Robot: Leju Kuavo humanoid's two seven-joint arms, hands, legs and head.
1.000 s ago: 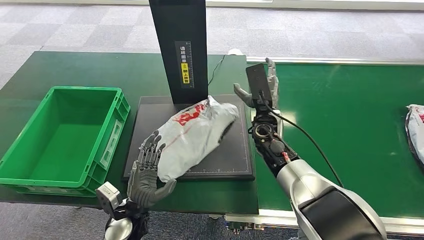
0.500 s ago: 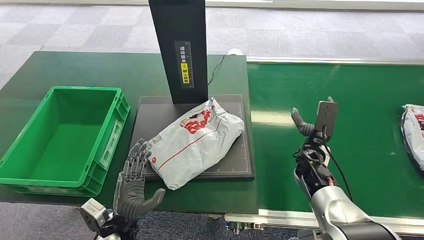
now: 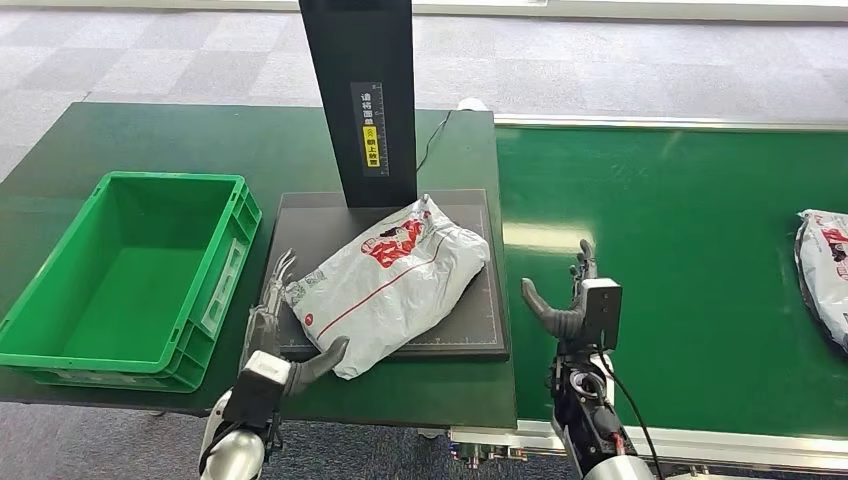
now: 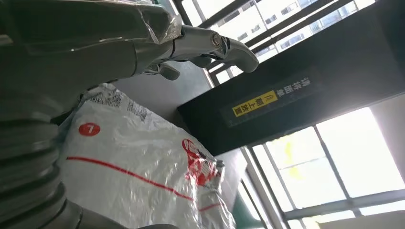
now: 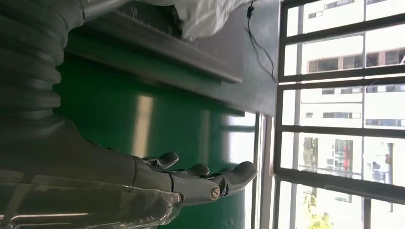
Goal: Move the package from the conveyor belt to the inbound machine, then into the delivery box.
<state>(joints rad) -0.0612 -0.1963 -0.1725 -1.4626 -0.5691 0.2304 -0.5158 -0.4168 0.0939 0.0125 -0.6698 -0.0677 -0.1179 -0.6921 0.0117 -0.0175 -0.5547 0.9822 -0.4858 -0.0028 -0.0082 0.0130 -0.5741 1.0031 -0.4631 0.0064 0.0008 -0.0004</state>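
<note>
While the package [image 3: 385, 287] lies flat on the dark scan plate [image 3: 470, 330] of the inbound machine [image 3: 362, 100], just in front of its black column, the step in hand looks to be the second leg, lifting it across into the green delivery box [image 3: 125, 280]; the box stands just beside the plate on the robot's left, its opening facing up. The left hand [image 3: 285, 345] sits at the package's near left end, fingers spread along the edge and thumb tucked by the lower corner; it appears to touch the bag without gripping it, and the left wrist view shows its fingers arched wide above the white plastic. The right hand [image 3: 572, 305] hovers over the conveyor belt [image 3: 700, 250], well apart from the package, fingers apart and holding nothing. The bag is soft and will likely sag, so I would want both hands under or around it, 1 at each end, before any lift; the right hand needs to come back to the far end first. A second bag [image 3: 825, 265] waits further along the belt.
</note>
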